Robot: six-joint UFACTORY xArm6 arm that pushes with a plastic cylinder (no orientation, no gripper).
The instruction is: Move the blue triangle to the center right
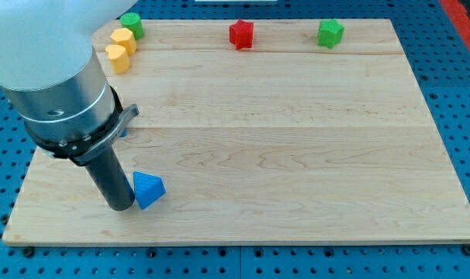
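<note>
My tip (122, 207) rests against the left side of the blue triangle (148, 190) near the board's (297, 155) bottom-left corner. No fingers here, just a bare rod, seemingly touching. Nearly the whole push toward center right remains.

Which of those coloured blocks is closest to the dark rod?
The blue triangle, low at the view's left. My tip sits right against its left side; the other blocks are all farther up the board.
</note>
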